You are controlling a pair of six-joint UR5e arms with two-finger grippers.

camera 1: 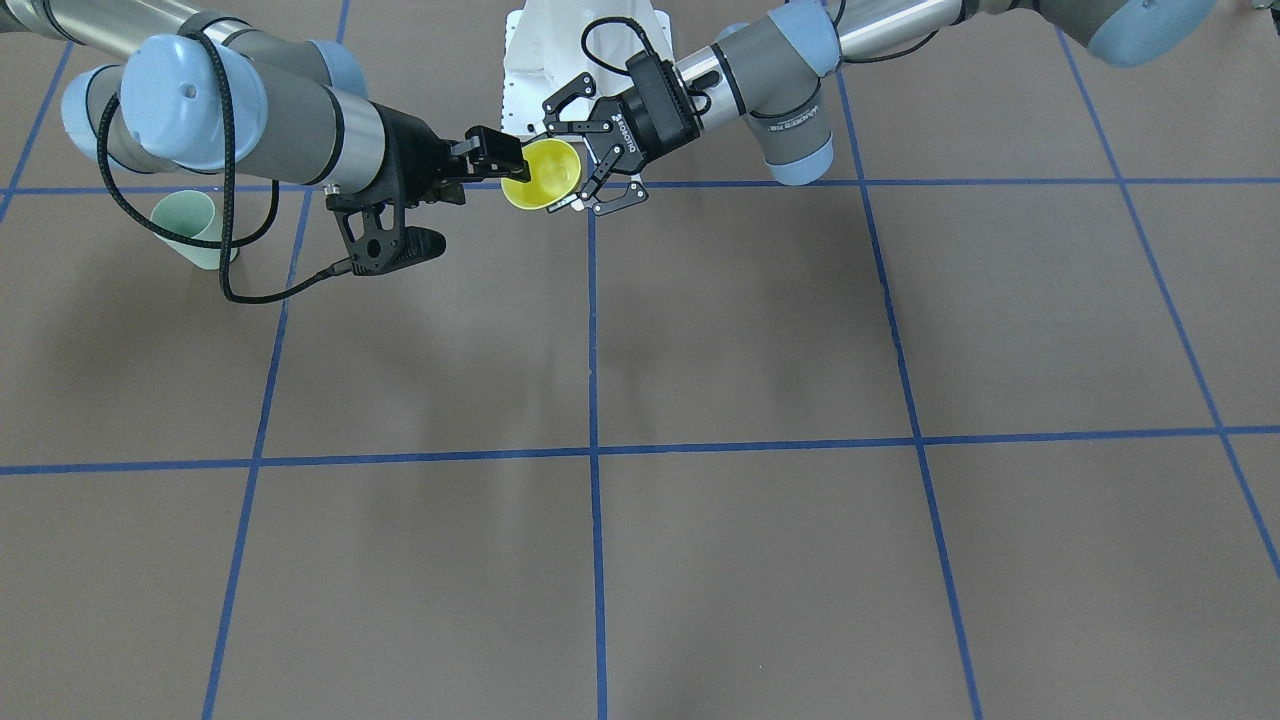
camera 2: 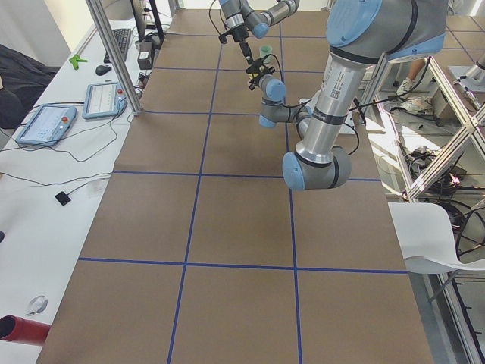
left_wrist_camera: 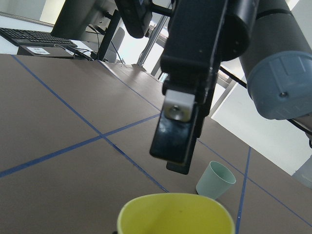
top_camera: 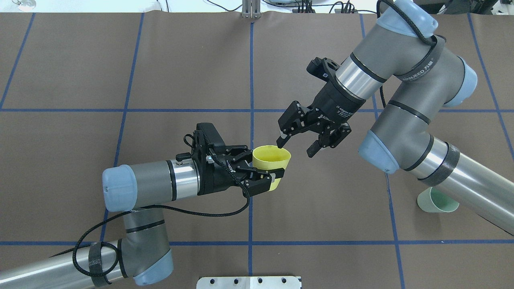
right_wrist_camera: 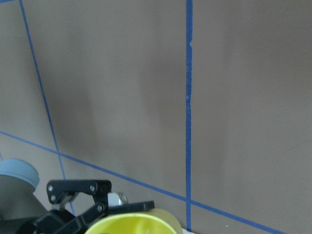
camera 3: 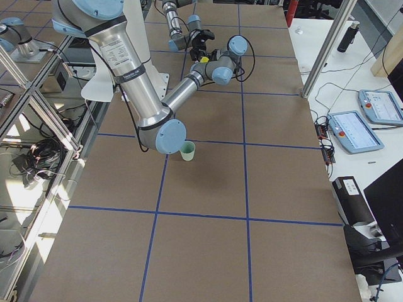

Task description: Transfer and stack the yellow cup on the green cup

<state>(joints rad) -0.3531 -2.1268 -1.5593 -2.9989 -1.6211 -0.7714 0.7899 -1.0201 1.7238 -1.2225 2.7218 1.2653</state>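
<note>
Yellow cup [left_wrist_camera: 173, 217]: small bright yellow plastic tumbler, plain and tapered. It fills the bottom edge of the left wrist view, mouth up, and is held clear of the table in the left gripper's grasp.

Left gripper [top_camera: 261, 168]: black two-finger gripper that reaches the yellow cup from the robot's left. Its fingers are closed against opposite sides of the cup's wall, with one white pad pressed on the side nearer the robot.

Right gripper [top_camera: 297, 146]: black two-finger gripper slanting down at the yellow cup from the robot's right. Its fingers are spread apart and hold nothing. One fingertip [top_camera: 282, 141] is at the cup's far rim and the other hangs outside the cup (whether that first tip touches the rim I cannot tell).

Green cup [top_camera: 435, 202]: small pale mint-green plastic tumbler, upright on the table, mouth up. It is well apart from the yellow cup, to the robot's right and nearer the robot, partly hidden under the right arm.

Table [top_camera: 180, 60]: flat brown-covered surface with a grid of blue tape. One blue tape line [top_camera: 251, 60] runs beneath the yellow cup.
</note>
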